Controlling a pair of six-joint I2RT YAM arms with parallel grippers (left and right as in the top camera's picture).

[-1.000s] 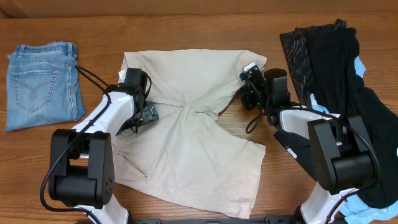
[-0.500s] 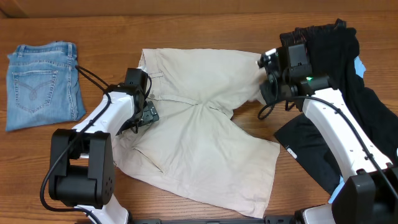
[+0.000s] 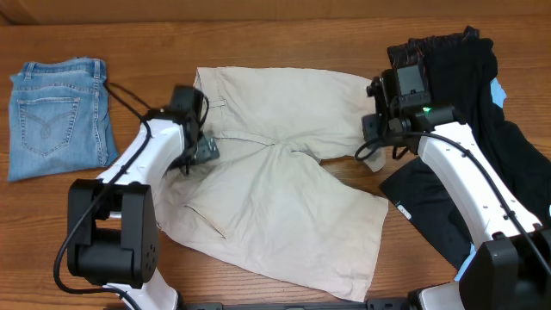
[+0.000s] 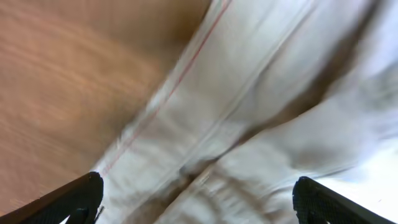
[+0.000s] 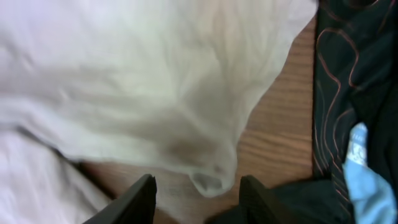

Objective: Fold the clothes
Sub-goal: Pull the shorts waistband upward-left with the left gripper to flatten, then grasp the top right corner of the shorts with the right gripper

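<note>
**Overhead and both wrists: shorts pulled flat, right jaws letting go**

Overhead view: the shorts [image 3: 275,172] lie spread across the middle of the table [image 3: 258,34], between the two arms. A second ago their upper part was bunched towards the centre. Since then it has been drawn out to the right and lies flatter, much as it did half a second ago. The right gripper [image 3: 374,142] sits just over the shorts' right-hand corner, higher than a second ago. The left gripper [image 3: 200,148] is over their left edge and has crept slightly up the table. Folded jeans [image 3: 56,116] rest well apart at the far left, unmoved. A heap of dark garments [image 3: 465,103] lies at the right, under the right arm.

Left wrist view: the picture is blurred. The left gripper [image 4: 198,183] stands wide, with one finger [image 4: 74,199] near each lower corner and nothing between them but pale shorts [image 4: 261,93] below. Bare table [image 4: 62,74] shows at upper left.

Right wrist view: the right gripper [image 5: 198,186] is part-way open, its fingers [image 5: 140,196] clearly apart. The rounded corner of the shorts [image 5: 137,81] droops loosely between them and is not pinched. Beside it to the right there is a strip of table [image 5: 280,143], then a black patterned garment [image 5: 348,74] and a sky-blue piece [image 5: 367,168].
</note>
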